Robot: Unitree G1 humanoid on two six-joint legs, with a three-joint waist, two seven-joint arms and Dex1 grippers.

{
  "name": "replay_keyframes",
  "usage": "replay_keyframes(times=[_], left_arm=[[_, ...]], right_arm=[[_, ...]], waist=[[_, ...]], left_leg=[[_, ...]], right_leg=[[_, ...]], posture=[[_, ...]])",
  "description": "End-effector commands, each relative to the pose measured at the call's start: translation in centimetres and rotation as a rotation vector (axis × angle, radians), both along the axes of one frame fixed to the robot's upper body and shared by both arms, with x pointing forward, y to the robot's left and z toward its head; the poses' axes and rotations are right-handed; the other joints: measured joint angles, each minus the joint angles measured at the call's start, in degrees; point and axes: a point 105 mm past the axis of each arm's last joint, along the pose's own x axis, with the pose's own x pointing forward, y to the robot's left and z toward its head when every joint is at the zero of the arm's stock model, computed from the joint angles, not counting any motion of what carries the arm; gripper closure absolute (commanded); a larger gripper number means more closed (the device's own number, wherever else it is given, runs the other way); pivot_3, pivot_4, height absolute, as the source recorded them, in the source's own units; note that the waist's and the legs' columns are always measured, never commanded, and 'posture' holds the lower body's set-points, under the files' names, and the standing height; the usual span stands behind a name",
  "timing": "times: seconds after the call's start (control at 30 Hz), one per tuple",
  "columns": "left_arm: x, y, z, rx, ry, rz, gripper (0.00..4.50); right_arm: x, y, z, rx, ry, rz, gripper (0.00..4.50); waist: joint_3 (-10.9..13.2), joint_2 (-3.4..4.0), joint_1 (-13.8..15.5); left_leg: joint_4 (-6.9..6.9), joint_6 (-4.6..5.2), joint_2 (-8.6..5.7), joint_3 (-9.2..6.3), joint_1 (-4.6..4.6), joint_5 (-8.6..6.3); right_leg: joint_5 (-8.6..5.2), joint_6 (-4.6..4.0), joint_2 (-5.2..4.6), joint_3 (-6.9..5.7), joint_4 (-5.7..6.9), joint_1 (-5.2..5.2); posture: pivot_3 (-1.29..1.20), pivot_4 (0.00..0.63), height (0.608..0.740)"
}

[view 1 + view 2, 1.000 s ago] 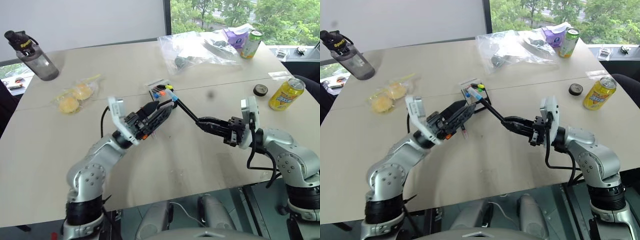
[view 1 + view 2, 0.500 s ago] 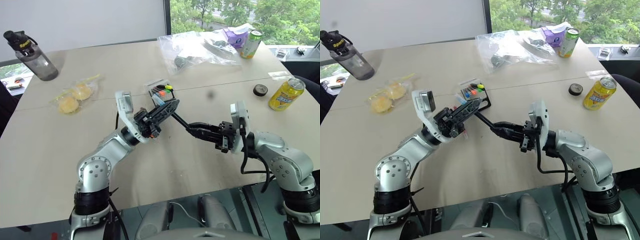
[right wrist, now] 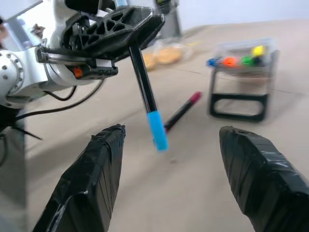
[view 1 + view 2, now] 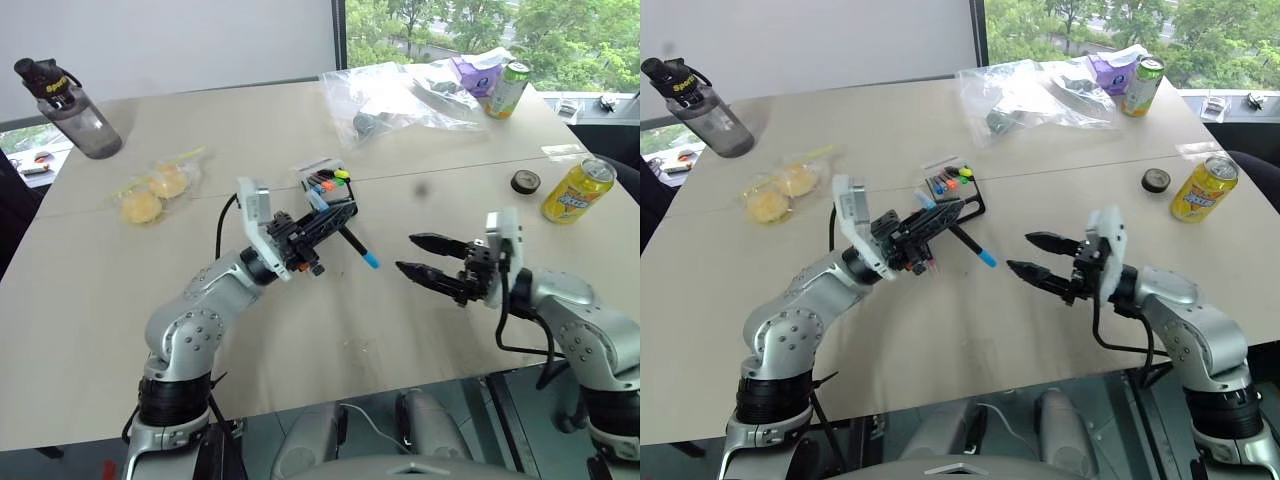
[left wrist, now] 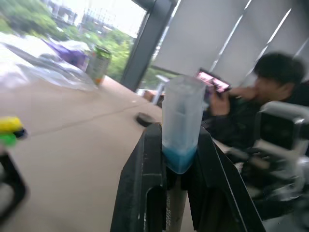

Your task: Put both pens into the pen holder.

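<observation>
The black-barrelled pen with light blue ends (image 4: 355,248) hangs above the beige table (image 4: 120,300), clamped in the left gripper (image 4: 325,222), with the spread-fingered right gripper (image 4: 420,255) at its three o'clock and the black box-like pen holder (image 4: 330,188) at twelve.

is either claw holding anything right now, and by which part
The left claw is shut on the black pen with light blue ends, gripping its upper barrel; the lower blue end hangs free. The right claw is open, holding nothing.
</observation>
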Motion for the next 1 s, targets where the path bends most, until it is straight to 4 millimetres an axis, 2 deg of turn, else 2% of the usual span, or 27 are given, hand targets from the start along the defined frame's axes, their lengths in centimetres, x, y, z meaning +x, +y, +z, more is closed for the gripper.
replay_keyframes(times=[0.03, 0.17, 0.33, 0.67, 0.87, 1.0], left_arm=[[-0.1, -1.5, 0.9, 0.212, -0.263, 0.033, 4.46], [0.9, -2.3, -0.5, 0.472, -0.473, 0.098, 4.46], [2.0, -3.4, -2.8, 0.700, -0.691, 0.142, 4.46], [3.7, -3.7, -1.8, 0.727, -0.825, 0.236, 4.46], [3.9, -3.6, -0.5, 0.797, -0.967, 0.267, 4.46], [3.4, -3.9, 0.8, 0.750, -1.044, 0.276, 4.46]], right_arm=[[0.1, -1.7, 1.6, 0.032, -0.110, -0.078, 1.14], [0.6, -3.6, 2.2, 0.054, -0.213, -0.188, 1.14], [0.2, -5.4, 2.1, 0.015, -0.275, -0.261, 1.14], [-1.6, -6.2, 1.8, -0.150, -0.305, -0.245, 1.14], [-2.1, -6.5, 1.9, -0.120, -0.296, -0.257, 1.14], [-2.0, -6.6, 1.9, -0.100, -0.293, -0.265, 1.14]], waist=[[0.0, 0.00, -0.1], [0.0, 0.00, -0.1], [0.0, 0.00, 0.0], [0.0, -0.01, 0.8], [0.0, -0.03, 0.8], [0.0, -0.03, 0.8]], left_leg=[[-0.01, 0.00, 0.00, 0.01, 0.01, 0.00], [-0.02, 0.00, 0.00, 0.05, 0.04, 0.00], [-0.07, 0.00, 0.00, 0.04, 0.03, 0.00], [-0.04, 0.01, 0.01, 0.02, 0.00, 0.00], [-0.01, 0.01, 0.01, 0.01, 0.00, 0.00], [-0.01, 0.01, 0.01, 0.02, 0.00, 0.00]], right_leg=[[0.00, 0.00, 0.00, 0.02, 0.00, 0.00], [0.00, 0.00, 0.01, 0.05, 0.00, 0.02], [0.00, 0.00, 0.01, 0.05, -0.03, -0.01], [0.00, 0.01, 0.00, 0.03, -0.01, -0.01], [0.00, 0.02, -0.01, 0.01, 0.01, 0.00], [0.00, 0.02, -0.01, 0.02, 0.02, 0.00]], posture=[[0.00, 0.150, 0.740], [0.00, 0.150, 0.740], [0.00, 0.150, 0.740], [0.00, 0.150, 0.740], [0.00, 0.150, 0.740], [0.00, 0.150, 0.740]])
